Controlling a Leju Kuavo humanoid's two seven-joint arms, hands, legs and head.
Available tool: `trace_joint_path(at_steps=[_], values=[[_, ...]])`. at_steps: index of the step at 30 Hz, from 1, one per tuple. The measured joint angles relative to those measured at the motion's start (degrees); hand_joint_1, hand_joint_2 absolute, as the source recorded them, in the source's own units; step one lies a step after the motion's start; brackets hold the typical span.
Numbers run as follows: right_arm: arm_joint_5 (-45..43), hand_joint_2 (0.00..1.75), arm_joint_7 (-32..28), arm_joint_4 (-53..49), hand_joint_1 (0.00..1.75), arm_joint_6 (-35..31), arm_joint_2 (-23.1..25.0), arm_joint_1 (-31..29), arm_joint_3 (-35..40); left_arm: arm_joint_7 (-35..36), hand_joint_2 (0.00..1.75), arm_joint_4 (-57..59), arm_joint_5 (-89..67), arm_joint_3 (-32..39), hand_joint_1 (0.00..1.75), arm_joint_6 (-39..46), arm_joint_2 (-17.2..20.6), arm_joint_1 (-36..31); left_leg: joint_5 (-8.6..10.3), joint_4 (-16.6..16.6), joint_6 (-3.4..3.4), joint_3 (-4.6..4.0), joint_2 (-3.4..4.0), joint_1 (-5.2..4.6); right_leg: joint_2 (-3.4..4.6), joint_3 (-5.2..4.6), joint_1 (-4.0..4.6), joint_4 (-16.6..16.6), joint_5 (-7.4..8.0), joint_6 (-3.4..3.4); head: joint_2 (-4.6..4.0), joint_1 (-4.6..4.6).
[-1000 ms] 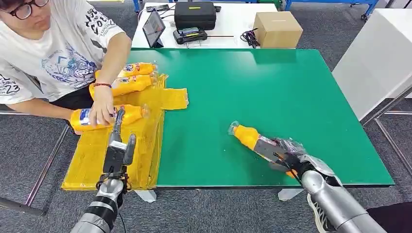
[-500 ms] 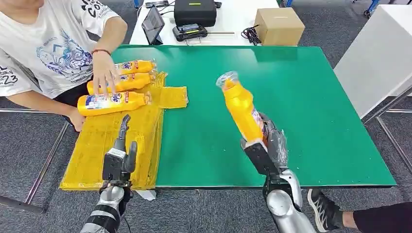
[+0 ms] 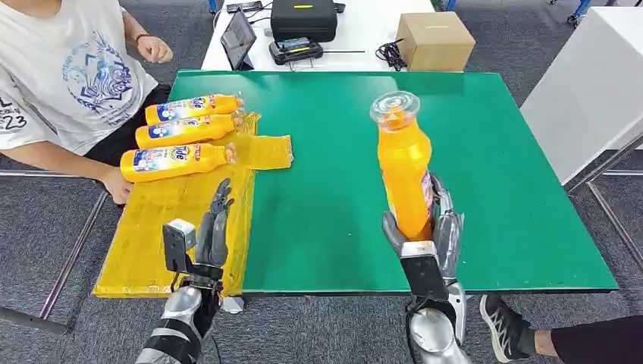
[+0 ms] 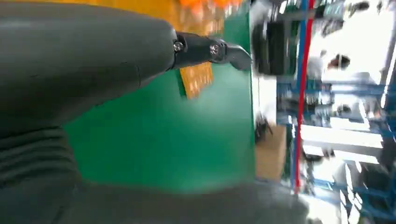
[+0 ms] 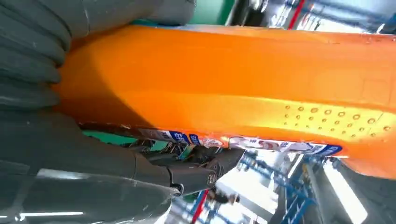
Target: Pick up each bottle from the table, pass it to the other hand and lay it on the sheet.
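My right hand (image 3: 426, 236) grips an orange bottle (image 3: 404, 168) upright above the green table's near edge, clear cap toward the camera. In the right wrist view the orange bottle (image 5: 243, 88) lies across the hand's fingers (image 5: 191, 170). Three more orange bottles lie side by side on the yellow sheet (image 3: 159, 235): one (image 3: 176, 161) nearest me, one (image 3: 189, 130) in the middle, one (image 3: 193, 107) farthest. My left hand (image 3: 205, 239) hovers open over the sheet's near right part, fingers pointing away and holding nothing. Its dark fingers (image 4: 210, 49) stretch over green table and sheet in the left wrist view.
A person in a white T-shirt (image 3: 68, 68) sits at the table's left, one hand (image 3: 155, 49) raised, the other hand (image 3: 117, 184) at the sheet's edge. Behind the green table (image 3: 485, 136) stand a black case (image 3: 305, 20), a tablet (image 3: 239, 38) and a cardboard box (image 3: 434, 42).
My right hand lifted the bottle off the table and turned it upright. The person let go of the nearest bottle on the sheet and drew the hand back. My left hand shifted slightly right.
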Motion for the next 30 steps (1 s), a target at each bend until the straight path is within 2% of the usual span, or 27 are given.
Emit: trace_joint_path(at_steps=[6,16,25,30], values=[[0.0,1.75,-4.5,7.0,1.75,5.1,2.3,1.1,0.9,3.8,1.75,-6.5,6.2,-7.8,0.0,-9.2,0.0,1.8,-0.03,0.0,-0.03,-0.05,0.0,0.0,0.0,-0.03,0.0,0.0,-0.01,0.0,0.0,-0.02],[0.4,1.75,-5.0,14.5,1.75,6.5,5.1,1.1,3.3,4.3,1.75,-13.3,7.9,-15.0,0.0,-11.0,0.7,3.7,-0.02,0.0,-0.03,-0.07,-0.01,0.0,0.0,-0.04,0.0,0.0,-0.01,0.0,0.0,-0.02],[2.8,1.75,-4.4,19.9,1.75,4.9,7.0,-1.1,6.7,4.9,1.75,-15.8,7.2,-17.9,0.0,-9.4,1.2,4.3,-0.02,0.0,-0.04,-0.07,0.0,0.01,0.0,-0.05,0.0,0.0,-0.01,-0.01,0.0,-0.02],[5.7,1.75,-1.9,20.8,1.75,3.2,7.3,-2.2,8.8,8.4,1.75,-15.8,7.0,-18.1,0.0,-4.8,1.2,4.4,-0.02,0.0,-0.03,-0.07,0.0,0.0,0.0,-0.05,0.0,0.0,-0.01,0.0,0.0,-0.02]])
